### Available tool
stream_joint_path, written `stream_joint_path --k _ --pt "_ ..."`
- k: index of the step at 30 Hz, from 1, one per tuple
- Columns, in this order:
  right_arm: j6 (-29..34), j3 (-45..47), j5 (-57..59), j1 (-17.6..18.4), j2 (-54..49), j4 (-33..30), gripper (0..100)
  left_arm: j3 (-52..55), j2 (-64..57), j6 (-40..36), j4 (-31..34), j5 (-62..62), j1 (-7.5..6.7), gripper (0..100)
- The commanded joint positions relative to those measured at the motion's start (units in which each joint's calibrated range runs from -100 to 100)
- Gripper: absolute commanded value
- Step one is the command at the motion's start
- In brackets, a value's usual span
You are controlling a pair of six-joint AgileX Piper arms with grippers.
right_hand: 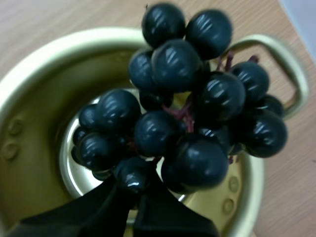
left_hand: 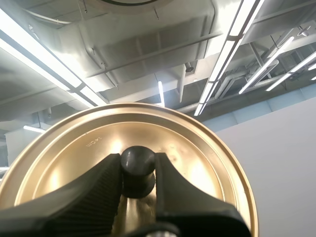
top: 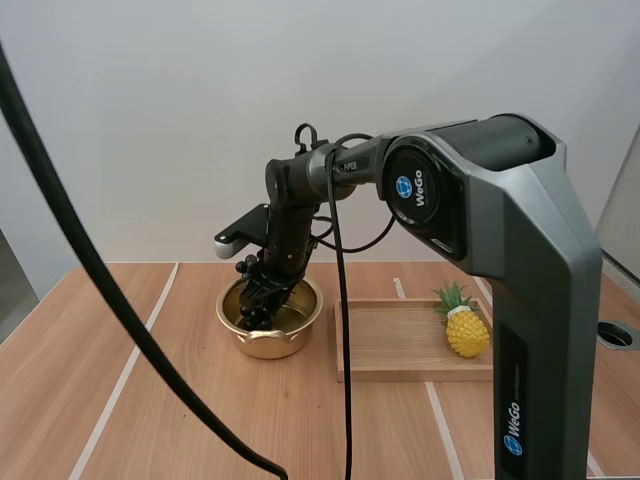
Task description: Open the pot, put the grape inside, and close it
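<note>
**Step 1, opening: complete.** The pot [top: 302, 318] stands uncovered on the bench [top: 200, 420], just beside the wooden tray [top: 400, 352]. The lid [left_hand: 202, 163] is off and carried by the left tool [left_hand: 138, 174], which is clamped on the lid's black knob [left_hand: 138, 159] from both sides. The grip looks centred and secure.

**Step 2, loading: in hand, not complete.** The right tool [top: 258, 302] is lowered at the pot's mouth. Its tips pinch the grapes [right_hand: 187, 113] at the near end of the bunch. The bunch hangs over the opening, with the pot's bright floor visible beyond it. In the high view the lowest berries appear to sit well below the rim. I cannot tell whether any berry touches the floor. The bunch is not yet released.

**Step 3, closing: not begun.**

**Outstanding, by my assessment:** release the bunch, withdraw the right arm clear of the rim, then seat the lid. The task stands roughly at its midpoint.

**Other item:** a pineapple [top: 466, 330] sits on the tray and has no part in the task.
</note>
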Motion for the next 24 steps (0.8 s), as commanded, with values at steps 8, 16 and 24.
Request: stream_joint_path --k 8,16,24 --pt "1.1 -0.4 5.9 0.0 2.7 0.0 0 -0.2 -0.2 0.2 0.5 -0.9 0.03 0" --pt "1.0 -0.4 5.9 0.0 1.8 0.0 0 -0.2 -0.2 0.2 0.5 1.8 0.03 0" --pt "4.3 -0.4 5.9 0.0 1.7 -0.2 0 -0.2 -0.2 1.4 0.5 0.8 0.03 0"
